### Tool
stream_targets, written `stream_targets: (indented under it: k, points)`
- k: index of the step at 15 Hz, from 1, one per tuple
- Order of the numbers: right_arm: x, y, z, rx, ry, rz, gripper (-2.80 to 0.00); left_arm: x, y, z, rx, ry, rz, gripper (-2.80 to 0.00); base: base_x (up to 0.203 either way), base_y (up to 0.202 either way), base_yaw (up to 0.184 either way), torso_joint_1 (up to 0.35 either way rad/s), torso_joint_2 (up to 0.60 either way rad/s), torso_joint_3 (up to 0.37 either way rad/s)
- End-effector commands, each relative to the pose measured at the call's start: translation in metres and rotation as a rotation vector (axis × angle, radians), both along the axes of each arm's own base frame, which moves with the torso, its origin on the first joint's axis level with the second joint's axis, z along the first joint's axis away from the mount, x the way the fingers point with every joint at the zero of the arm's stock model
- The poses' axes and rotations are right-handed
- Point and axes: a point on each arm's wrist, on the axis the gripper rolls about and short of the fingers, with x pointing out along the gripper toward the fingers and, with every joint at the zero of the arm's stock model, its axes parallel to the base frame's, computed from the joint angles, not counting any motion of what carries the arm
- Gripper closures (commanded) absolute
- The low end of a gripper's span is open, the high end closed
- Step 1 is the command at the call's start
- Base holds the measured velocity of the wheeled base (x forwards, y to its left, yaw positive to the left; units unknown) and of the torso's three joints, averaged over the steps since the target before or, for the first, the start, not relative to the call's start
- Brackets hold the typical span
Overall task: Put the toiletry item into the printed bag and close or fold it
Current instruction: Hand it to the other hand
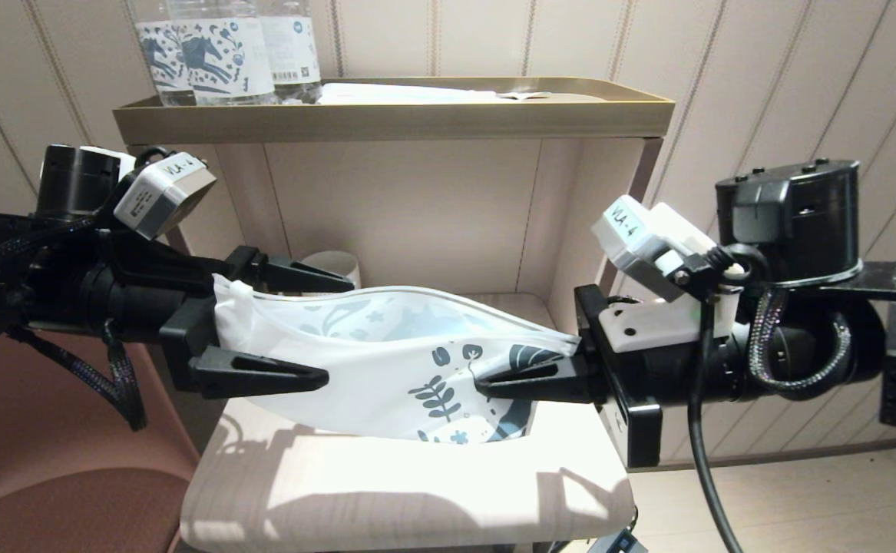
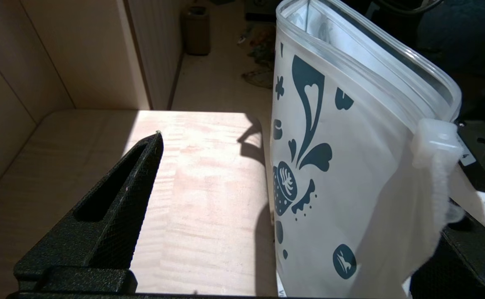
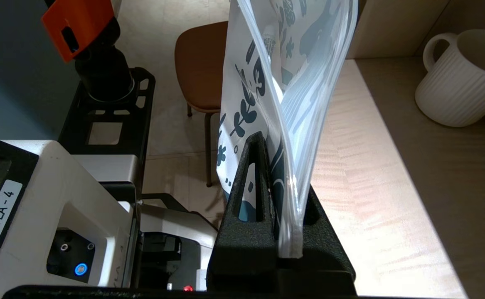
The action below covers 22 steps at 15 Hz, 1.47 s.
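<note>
Head view: bag mid-frame, long axis sideways, strung between arms above shelf. Left gripper jaws spread around its end.

Left wrist view: slider at frame right.

Right wrist view: right gripper pinching bag corner. Packet unseen.

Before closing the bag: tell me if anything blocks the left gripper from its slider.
Nothing visible does. The slider sits at the bag end inside the open left gripper. The right gripper pinches the other end.
</note>
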Motion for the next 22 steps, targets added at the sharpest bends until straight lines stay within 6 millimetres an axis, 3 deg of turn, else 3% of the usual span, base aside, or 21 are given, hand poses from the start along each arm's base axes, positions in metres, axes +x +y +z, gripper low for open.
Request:
stream_targets:
  k: [1, 12, 22]
  points:
    - [0.003, 0.001, -0.005, -0.009, 0.011, 0.003, 0.00, 0.001, -0.001, 0.000, -0.003, -0.004, -0.009, -2.80, 0.000, 0.000, 0.000, 0.000, 0.00, 0.000]
    - [0.008, -0.001, -0.007, -0.012, 0.013, -0.007, 0.00, 0.002, -0.001, -0.004, 0.012, 0.000, 0.010, -2.80, 0.000, 0.000, 0.000, 0.000, 0.00, 0.000]
    - [0.008, -0.001, -0.008, -0.013, 0.011, -0.008, 0.00, 0.000, 0.000, 0.017, 0.060, -0.038, 0.079, -2.80, 0.000, 0.000, 0.000, 0.000, 0.00, 0.000]
